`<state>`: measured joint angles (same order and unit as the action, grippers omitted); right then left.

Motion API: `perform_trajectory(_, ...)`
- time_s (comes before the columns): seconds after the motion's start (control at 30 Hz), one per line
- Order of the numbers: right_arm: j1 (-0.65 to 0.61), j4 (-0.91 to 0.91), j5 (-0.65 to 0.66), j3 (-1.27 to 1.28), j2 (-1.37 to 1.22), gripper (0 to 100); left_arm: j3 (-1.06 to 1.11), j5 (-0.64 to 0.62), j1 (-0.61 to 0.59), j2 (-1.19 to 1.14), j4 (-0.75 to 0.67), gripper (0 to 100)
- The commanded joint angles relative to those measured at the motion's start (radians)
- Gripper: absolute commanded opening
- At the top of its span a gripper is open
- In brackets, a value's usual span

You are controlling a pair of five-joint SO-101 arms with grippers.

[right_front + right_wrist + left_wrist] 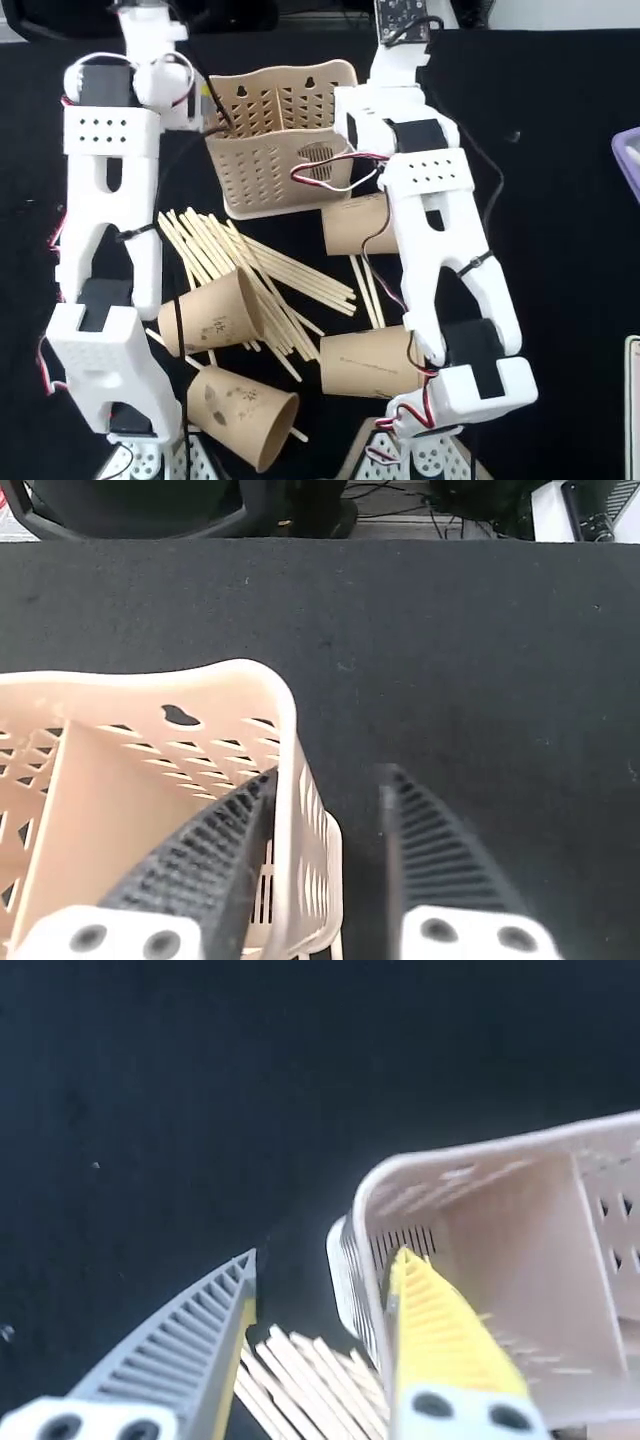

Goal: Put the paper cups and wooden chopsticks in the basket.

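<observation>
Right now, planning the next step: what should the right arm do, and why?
Probably open the right fingers further and draw them off the basket's wall: they are letting go, and the basket stands in place. The cups and chopsticks lie outside it on the table.

Your widest free room is the bare black table point(560, 230) toward its right edge, plus the strip along its far edge behind the basket point(275, 150). Each side wall of the basket stands between a gripper's spread fingers: left gripper point(325, 1255), right gripper point(330, 775). At the table's middle, the chopsticks point(250, 280) and four tipped paper cups point(210, 315) crowd the space between the arms, leaving only narrow gaps.
</observation>
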<state>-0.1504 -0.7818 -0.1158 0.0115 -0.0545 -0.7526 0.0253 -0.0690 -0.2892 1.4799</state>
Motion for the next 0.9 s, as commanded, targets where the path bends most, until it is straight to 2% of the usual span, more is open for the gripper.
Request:
perform_trajectory(0.0, 0.011, -0.003, -0.006, -0.071, 0.027, 21.7, -0.136, 0.009, -0.015, 0.015, 0.017, 22)
perform_trajectory(0.2, 0.011, -0.008, -0.006, -0.12, 0.028, 21.9, -0.223, 0.009, -0.008, 0.014, 0.144, 22)
perform_trajectory(0.37, 0.012, -0.009, -0.006, -0.125, 0.056, 21.9, -0.228, 0.009, -0.018, 0.006, 0.183, 22)
perform_trajectory(0.67, 0.018, -0.232, -0.006, -0.136, 0.337, 21.9, -0.302, 0.011, -0.018, 0.015, 0.284, 22)
perform_trajectory(0.87, 0.081, -0.394, -0.006, -0.134, 0.452, 21.9, -0.222, 0.011, -0.077, 0.103, 0.282, 22)
